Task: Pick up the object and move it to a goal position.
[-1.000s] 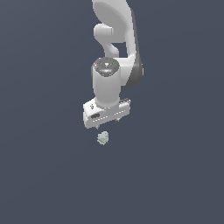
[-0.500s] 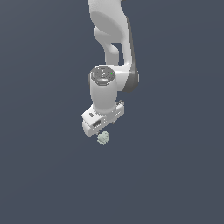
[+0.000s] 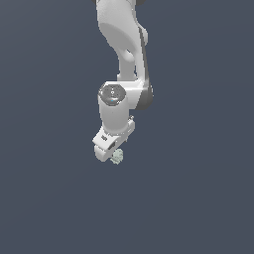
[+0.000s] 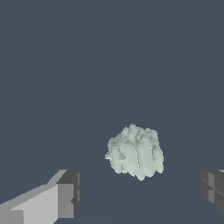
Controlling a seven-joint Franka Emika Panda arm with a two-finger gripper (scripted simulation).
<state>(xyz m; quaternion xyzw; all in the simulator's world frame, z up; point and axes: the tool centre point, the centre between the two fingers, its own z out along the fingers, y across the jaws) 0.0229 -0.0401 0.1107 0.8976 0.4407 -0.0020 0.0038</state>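
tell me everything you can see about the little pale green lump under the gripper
The tiny pale grey-green lumpy chunk has a rough, faceted, rock-like surface and no distinct parts. It lies on the plain dark grey-blue floor, far smaller than the white gripper just above it. In the wrist view it sits between the two spread grey fingertips, touching neither.

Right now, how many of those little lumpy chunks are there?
1: a pale grey-green chunk just beneath the gripper, lying between its open fingers in the wrist view. None other shows.
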